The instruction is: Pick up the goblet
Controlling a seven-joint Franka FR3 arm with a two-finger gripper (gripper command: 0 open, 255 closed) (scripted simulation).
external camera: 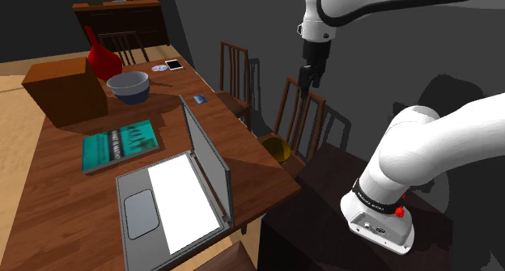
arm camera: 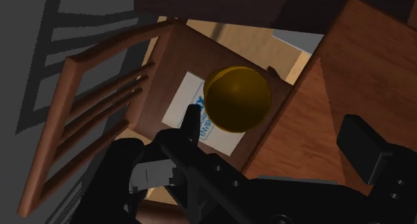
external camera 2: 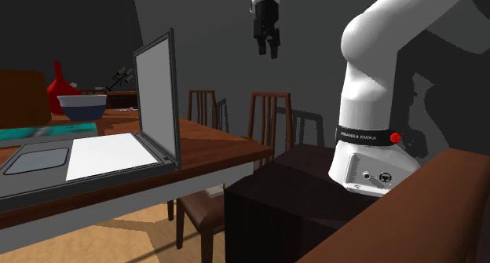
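GOBLET ON THE CHAIR: A yellow-brown goblet point(arm camera: 237, 99) stands on a white sheet point(arm camera: 182, 109) on the seat of a wooden chair point(arm camera: 164, 67), just beside the table point(external camera: 65, 198) edge. The black gripper point(external camera 2: 268, 49) hangs in open air well above the goblet, its fingers spread apart and gripping nothing. On the table, a grey-blue bowl point(external camera: 128, 87) sits between a red vase point(external camera: 102, 59) and an open laptop point(external camera: 174, 198) at the near edge.
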